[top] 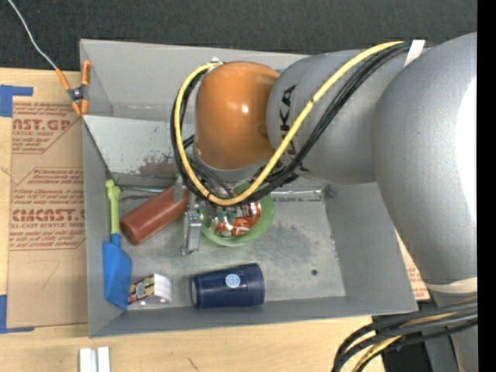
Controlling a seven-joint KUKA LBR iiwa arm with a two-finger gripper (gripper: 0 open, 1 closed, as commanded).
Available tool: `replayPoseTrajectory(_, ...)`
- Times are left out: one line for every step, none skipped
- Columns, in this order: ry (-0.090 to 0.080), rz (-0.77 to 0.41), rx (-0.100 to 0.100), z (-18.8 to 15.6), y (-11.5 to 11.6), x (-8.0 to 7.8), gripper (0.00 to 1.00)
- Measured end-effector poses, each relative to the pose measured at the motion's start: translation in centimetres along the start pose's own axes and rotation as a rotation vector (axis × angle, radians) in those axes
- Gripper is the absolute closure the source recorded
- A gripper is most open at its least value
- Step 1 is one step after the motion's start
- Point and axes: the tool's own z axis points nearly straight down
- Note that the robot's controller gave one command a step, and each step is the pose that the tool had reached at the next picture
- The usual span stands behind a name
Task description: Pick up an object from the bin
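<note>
My gripper hangs under the orange wrist cover in the middle of the bin. It is low, between a red-brown block and a green round dish. The red-brown block lies slanted just left of the gripper. The green dish, with red and white bits in it, lies just right of it and is partly hidden by the wrist. A dark blue cylinder lies on its side in front of the gripper.
A blue brush with a green handle lies along the left wall. A small roll with a printed label sits at the front left. The arm covers the bin's right and back.
</note>
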Motion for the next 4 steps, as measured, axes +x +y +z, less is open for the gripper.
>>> replayPoseTrajectory(-0.007, 0.002, -0.001, -0.5, -0.1, -0.2, 0.0)
replayPoseTrajectory(-0.014, -0.215, -0.002, 7.7, 2.2, -2.9, 0.0)
replayPoseTrajectory(-0.016, -0.247, -0.002, 2.3, 1.9, -3.4, 0.0)
replayPoseTrajectory(-0.014, -0.229, -0.004, 6.7, 3.3, -2.8, 0.0)
